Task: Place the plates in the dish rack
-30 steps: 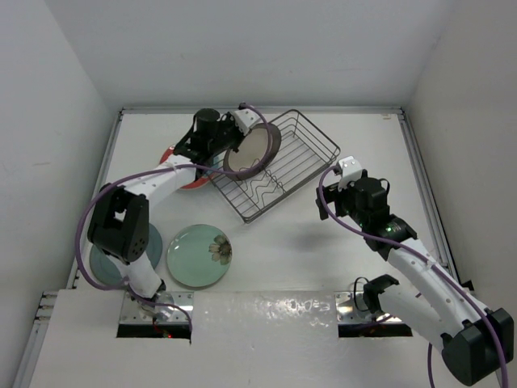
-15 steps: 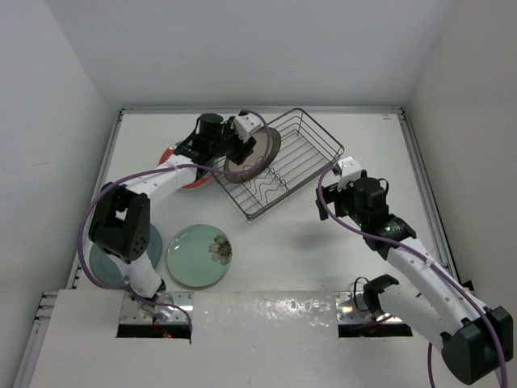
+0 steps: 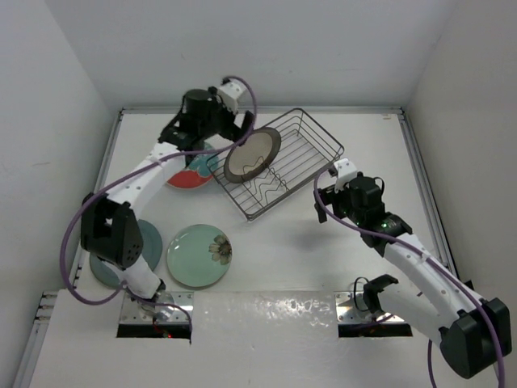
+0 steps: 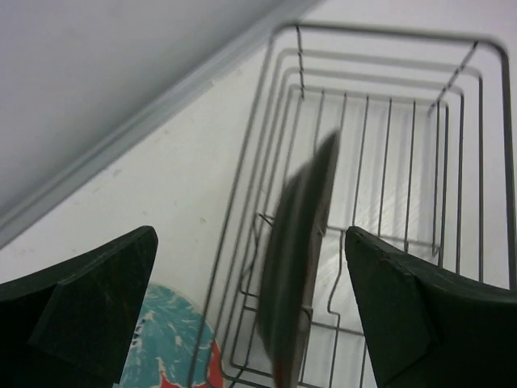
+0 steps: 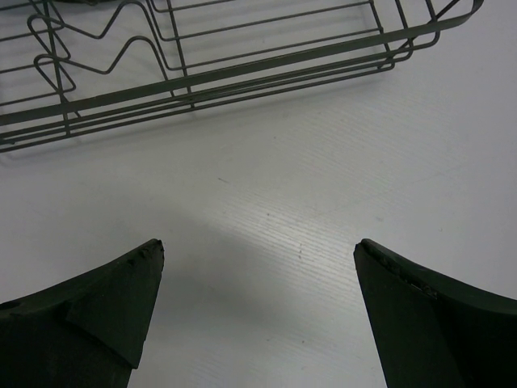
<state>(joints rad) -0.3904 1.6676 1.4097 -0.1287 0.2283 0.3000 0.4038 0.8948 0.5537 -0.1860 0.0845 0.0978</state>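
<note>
From above, the cream plate point(image 3: 252, 156) stood tilted on edge in the rack point(image 3: 311, 144), apparently propped by its wires. Left wrist view: the left gripper point(image 4: 250, 234) gaped wide, clear of the plate. Right wrist view: the right gripper point(image 5: 258, 242) hung spread over the table point(image 5: 283, 194) beside the rack, seemingly idle.

Open right tool point(image 5: 258, 242) above bare counter point(image 5: 266, 202), beside the rack point(image 5: 194, 81)

The tool's two dark jaws sit in the bottom corners, spread wide, with only white ridged counter between them. The rack's wire side wall slants across the top, well apart from the jaws, and its wavy floor dividers show at upper left.
</note>
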